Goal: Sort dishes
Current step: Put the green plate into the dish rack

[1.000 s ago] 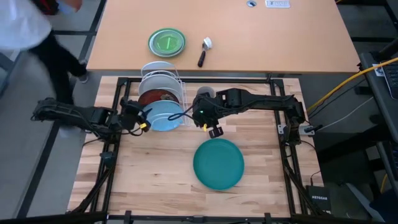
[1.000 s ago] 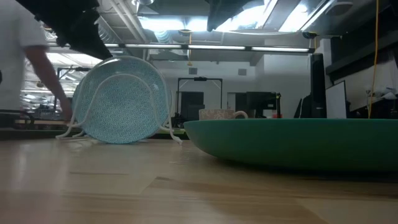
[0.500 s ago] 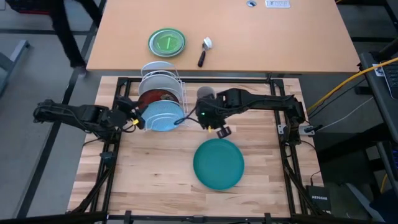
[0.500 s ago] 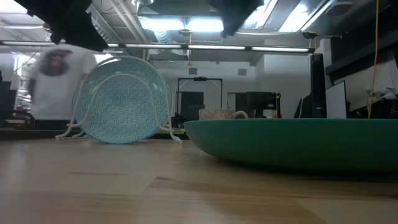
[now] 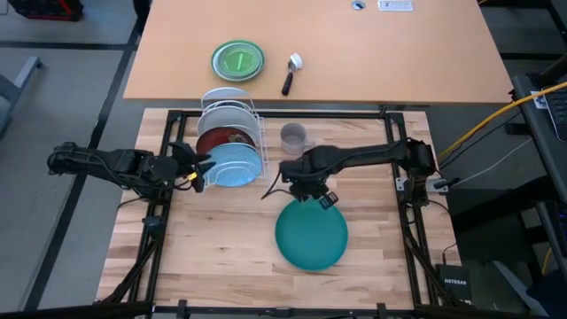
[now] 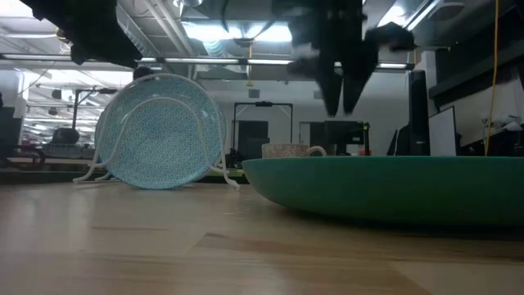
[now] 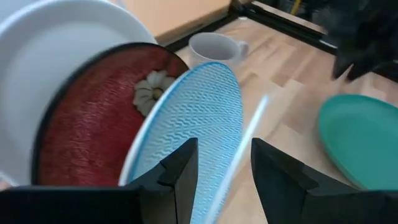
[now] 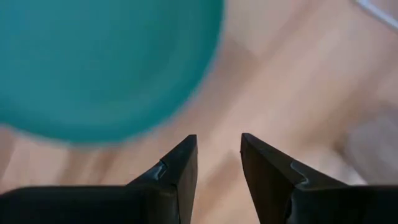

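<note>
High view: round glossy teal plate (image 5: pixel 311 234) lies flat on wood.

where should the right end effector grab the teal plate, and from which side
Likely its raised rim at the edge nearest the right end effector, coming down from above. The teal plate lies flat on the table, so only that upturned lip gives open fingers something to straddle.

white (image 5: pixel 226 99), red (image 5: pixel 223 139), blue plates (image 5: pixel 232 166) upright, racked | teal plate (image 5: pixel 310 234) flat | grey mug (image 5: pixel 293 136) seemingly upright
</note>
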Controlling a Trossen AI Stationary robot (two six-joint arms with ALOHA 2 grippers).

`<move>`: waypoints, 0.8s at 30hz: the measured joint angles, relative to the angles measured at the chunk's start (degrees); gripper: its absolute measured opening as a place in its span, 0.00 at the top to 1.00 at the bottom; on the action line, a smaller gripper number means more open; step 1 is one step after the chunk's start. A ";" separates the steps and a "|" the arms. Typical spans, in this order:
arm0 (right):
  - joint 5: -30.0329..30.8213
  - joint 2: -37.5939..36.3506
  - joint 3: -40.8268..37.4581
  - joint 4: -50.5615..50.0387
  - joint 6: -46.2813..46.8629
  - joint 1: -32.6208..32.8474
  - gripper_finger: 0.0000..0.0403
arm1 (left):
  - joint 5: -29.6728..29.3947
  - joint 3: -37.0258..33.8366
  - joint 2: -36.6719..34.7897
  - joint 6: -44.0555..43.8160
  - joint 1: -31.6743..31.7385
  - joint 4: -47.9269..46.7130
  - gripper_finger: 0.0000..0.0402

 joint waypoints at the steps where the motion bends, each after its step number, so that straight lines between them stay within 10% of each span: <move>1: -1.67 0.02 -2.21 3.19 -0.33 0.00 0.68 | 0.63 0.00 0.00 -0.06 0.00 0.02 0.66; 24: -12.39 0.02 -17.64 21.86 4.11 -7.93 0.68 | 1.52 0.00 0.02 -1.00 0.00 -0.07 0.66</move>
